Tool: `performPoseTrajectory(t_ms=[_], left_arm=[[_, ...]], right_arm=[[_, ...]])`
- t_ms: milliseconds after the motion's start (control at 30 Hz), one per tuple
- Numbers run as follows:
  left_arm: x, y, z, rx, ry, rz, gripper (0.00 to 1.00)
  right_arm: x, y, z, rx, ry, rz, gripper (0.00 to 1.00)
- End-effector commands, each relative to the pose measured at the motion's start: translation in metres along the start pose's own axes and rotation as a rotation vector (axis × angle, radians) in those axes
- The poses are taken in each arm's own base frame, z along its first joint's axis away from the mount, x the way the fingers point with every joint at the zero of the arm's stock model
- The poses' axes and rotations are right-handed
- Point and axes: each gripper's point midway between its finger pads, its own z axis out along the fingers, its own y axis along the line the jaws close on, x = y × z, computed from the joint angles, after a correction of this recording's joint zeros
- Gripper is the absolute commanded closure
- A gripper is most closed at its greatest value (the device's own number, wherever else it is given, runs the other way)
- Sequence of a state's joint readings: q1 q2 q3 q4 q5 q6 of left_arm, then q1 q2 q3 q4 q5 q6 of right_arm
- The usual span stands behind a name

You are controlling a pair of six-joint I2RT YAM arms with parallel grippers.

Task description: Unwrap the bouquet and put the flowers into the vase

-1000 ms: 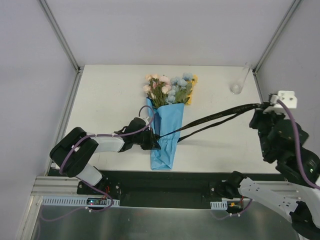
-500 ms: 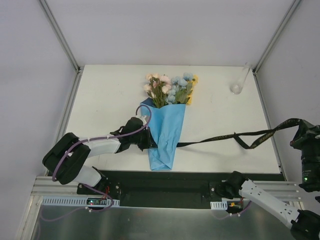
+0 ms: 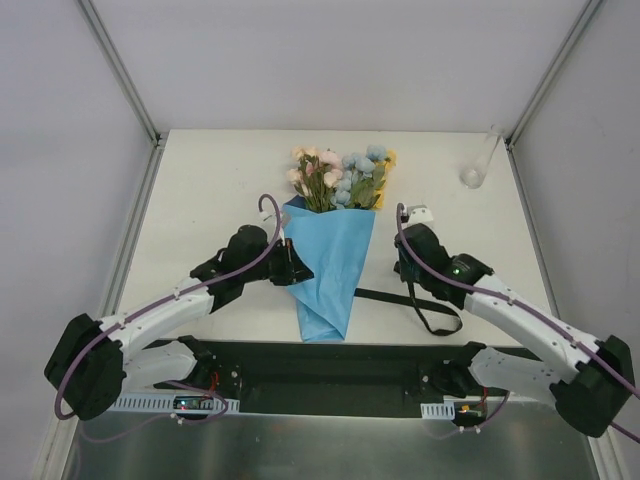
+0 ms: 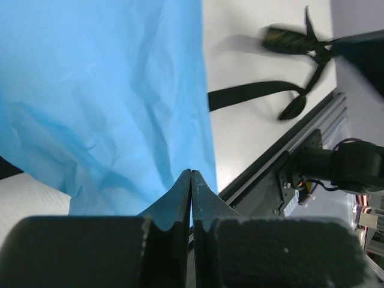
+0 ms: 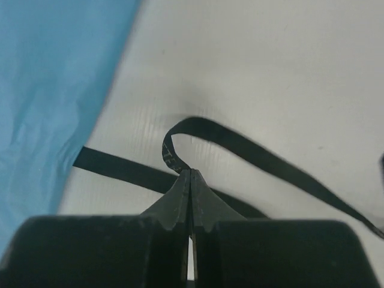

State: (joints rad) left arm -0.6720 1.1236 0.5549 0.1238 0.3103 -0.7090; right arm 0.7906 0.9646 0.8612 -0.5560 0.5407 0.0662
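The bouquet point(image 3: 335, 230) lay in the middle of the desk point(image 3: 210, 180). Its flowers point(image 3: 340, 178) pointed to 12 o'clock and the tip of its blue paper point(image 3: 330, 290) to 6. The vase point(image 3: 476, 165) was well apart at 2 o'clock. The left pincer point(image 4: 191, 175) was closed tight, its tips at the paper's 9 o'clock edge. The right pincer point(image 5: 190, 174), at 3 o'clock, pinched the black ribbon point(image 5: 120, 168).

We're inside a robotics lab test cell: plain pale panel walls point(image 3: 340, 60), slim aluminium corner posts point(image 3: 118, 68), a bare white tabletop point(image 3: 210, 190), a black mounting rail point(image 3: 330, 370) and a brushed-metal sheet point(image 3: 330, 450) up front.
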Motion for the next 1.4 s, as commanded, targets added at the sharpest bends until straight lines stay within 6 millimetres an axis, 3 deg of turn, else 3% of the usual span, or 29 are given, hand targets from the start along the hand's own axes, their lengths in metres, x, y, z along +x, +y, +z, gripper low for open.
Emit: performPoseTrajectory(t_ms=[0,33,100,200,267,333,367,467,500,533,733,800,833,933,967,1067,1167,1267,1367], left_arm=[[-0.019,-0.015,-0.02,0.013,-0.055,0.075,1.0],[-0.019,-0.015,-0.021,0.012,-0.058,0.078,1.0],[-0.019,-0.011,-0.022,0.0,-0.063,0.075,1.0],[-0.019,-0.009,-0.022,-0.007,-0.065,0.072,1.0],[-0.024,-0.013,-0.023,0.005,-0.074,0.086,1.0],[-0.027,-0.017,-0.024,0.014,-0.074,0.102,1.0],[-0.031,-0.022,-0.026,0.026,-0.081,0.111,1.0],[-0.036,-0.03,-0.029,0.047,-0.086,0.138,1.0],[-0.038,-0.032,-0.03,0.051,-0.091,0.145,1.0],[-0.039,-0.034,-0.031,0.055,-0.094,0.154,1.0],[-0.046,-0.043,-0.041,0.069,-0.097,0.198,1.0],[-0.047,-0.047,-0.047,0.081,-0.103,0.21,1.0],[-0.05,-0.05,-0.049,0.083,-0.109,0.214,1.0],[-0.055,-0.059,-0.058,0.093,-0.118,0.231,1.0],[-0.056,-0.061,-0.06,0.098,-0.117,0.236,1.0],[-0.062,-0.071,-0.067,0.106,-0.121,0.257,1.0],[-0.068,-0.079,-0.072,0.11,-0.12,0.285,1.0],[-0.073,-0.084,-0.077,0.104,-0.119,0.324,1.0],[-0.076,-0.085,-0.082,0.09,-0.122,0.373,1.0]], right_arm=[[0.012,0.037,0.026,-0.184,0.103,0.261,0.99],[0.014,0.033,0.029,-0.177,0.124,0.272,0.99],[0.012,0.002,0.032,-0.104,0.133,0.318,0.99],[-0.019,-0.05,0.009,-0.009,0.029,0.366,0.99],[-0.055,-0.093,-0.023,0.093,-0.103,0.402,0.99],[-0.067,-0.125,-0.049,0.191,-0.154,0.371,0.99],[-0.086,-0.144,-0.073,0.246,-0.213,0.397,0.99],[-0.109,-0.184,-0.114,0.423,-0.29,0.376,0.99],[-0.129,-0.194,-0.14,0.461,-0.357,0.396,0.99],[-0.137,-0.205,-0.153,0.514,-0.387,0.417,0.99],[-0.206,-0.238,-0.245,0.648,-0.632,0.449,0.99],[-0.221,-0.242,-0.267,0.666,-0.673,0.416,0.99],[-0.236,-0.245,-0.291,0.673,-0.737,0.428,0.99],[-0.252,-0.251,-0.319,0.698,-0.806,0.427,0.99],[-0.259,-0.252,-0.338,0.7,-0.863,0.439,0.99],[-0.272,-0.252,-0.353,0.686,-0.931,0.443,0.99],[-0.287,-0.245,-0.353,0.639,-0.973,0.395,0.99],[-0.293,-0.252,-0.358,0.688,-0.973,0.379,0.99],[-0.297,-0.248,-0.348,0.652,-0.977,0.39,0.99]])
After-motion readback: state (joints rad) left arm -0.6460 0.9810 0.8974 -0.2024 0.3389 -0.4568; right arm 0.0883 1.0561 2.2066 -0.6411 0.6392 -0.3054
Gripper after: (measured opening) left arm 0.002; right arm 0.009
